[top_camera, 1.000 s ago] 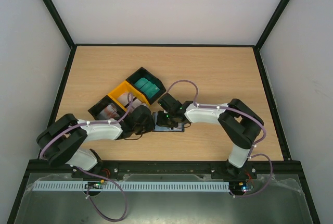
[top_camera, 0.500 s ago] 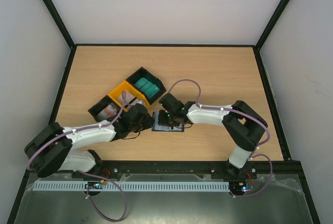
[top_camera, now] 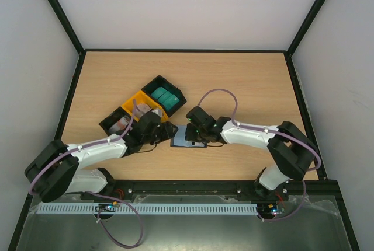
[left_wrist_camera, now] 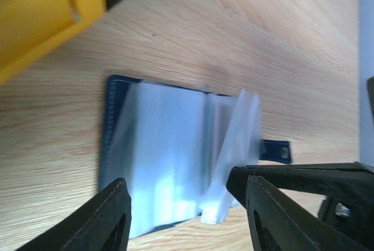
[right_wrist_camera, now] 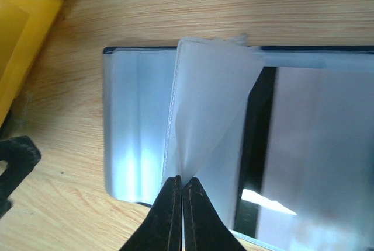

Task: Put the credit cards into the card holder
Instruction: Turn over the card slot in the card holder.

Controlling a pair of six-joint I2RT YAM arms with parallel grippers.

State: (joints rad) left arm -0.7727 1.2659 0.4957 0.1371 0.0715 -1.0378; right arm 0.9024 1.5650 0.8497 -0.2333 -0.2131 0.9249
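OK, the top view buries the grip under the wrists. The right wrist cam shows it: right gripper [right_wrist_camera: 182,180] fingers are together, pinching the near edge of one clear sleeve [right_wrist_camera: 207,111] of the open card holder [right_wrist_camera: 137,122], and the sleeve tilts up off the rest. The left wrist cam adds the snap tab [left_wrist_camera: 276,150]. The black-and-yellow tray [top_camera: 138,99] sits just beside the holder, with teal credit cards [top_camera: 165,96] in its end compartment. Left gripper [left_wrist_camera: 186,184] jaws are apart, with the holder flat on the table [top_camera: 245,82] just past the fingertips.
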